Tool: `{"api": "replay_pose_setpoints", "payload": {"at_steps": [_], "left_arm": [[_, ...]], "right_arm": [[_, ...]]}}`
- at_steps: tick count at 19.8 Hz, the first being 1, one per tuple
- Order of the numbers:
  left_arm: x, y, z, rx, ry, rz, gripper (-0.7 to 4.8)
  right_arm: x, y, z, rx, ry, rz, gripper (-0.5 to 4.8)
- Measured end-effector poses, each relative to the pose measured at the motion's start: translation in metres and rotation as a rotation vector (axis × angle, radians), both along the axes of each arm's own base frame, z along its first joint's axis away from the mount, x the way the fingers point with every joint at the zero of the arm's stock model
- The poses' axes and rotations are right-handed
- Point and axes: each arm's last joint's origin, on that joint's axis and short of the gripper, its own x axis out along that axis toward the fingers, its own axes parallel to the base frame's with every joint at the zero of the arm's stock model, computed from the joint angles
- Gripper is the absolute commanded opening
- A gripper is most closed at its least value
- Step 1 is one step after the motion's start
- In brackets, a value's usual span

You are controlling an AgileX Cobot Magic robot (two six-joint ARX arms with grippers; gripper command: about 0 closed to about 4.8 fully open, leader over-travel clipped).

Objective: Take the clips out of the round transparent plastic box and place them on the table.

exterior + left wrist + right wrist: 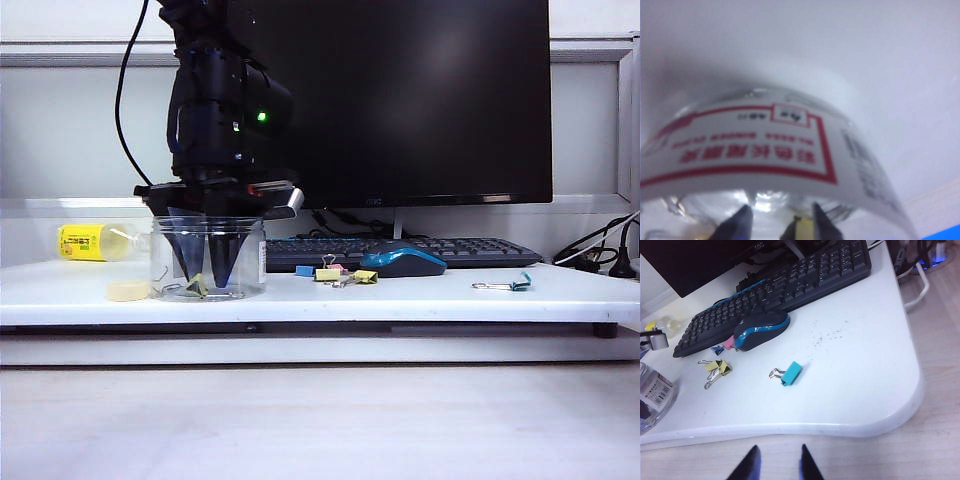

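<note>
A: Where is the squat round clear plastic jar [208, 258]?

B: It stands upright on the left part of the long white table [420, 292]. The left gripper [205, 272] reaches down through its mouth, its dark fingers [738, 226] closing on a small yellow binder clip [803, 229] near the bottom.

A: What lies outside it?

B: Yellow, pink and blue clips [338, 273] lie beside the blue mouse [761, 329].

A: And the right gripper [776, 463]?

B: It hangs beyond the table's edge, jaws apart, holding nothing.
</note>
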Motion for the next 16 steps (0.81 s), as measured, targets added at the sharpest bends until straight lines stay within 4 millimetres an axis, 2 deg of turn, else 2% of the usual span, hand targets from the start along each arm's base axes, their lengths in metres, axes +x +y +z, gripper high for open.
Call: {"api": "replay_pose_setpoints", "payload": {"at_steps": [2,4,16], "left_arm": [[0.0001,-0.0001,-0.0003,0.014,-0.007,-0.006,0.79],[0.0003,0.0,-0.0028,0.057,-0.021,-0.012,0.79],[0.006,-0.0022,0.0022,0.027,-0.069,-0.02,0.85]], "right_arm": [[0.0,-0.0001,0.0,0.0,0.0,-0.002,1.07],[0.0,-0.0001,0.0,0.0,0.0,-0.002,1.07],[0.0,-0.0001,0.0,0.0,0.0,-0.002,1.07]]}}
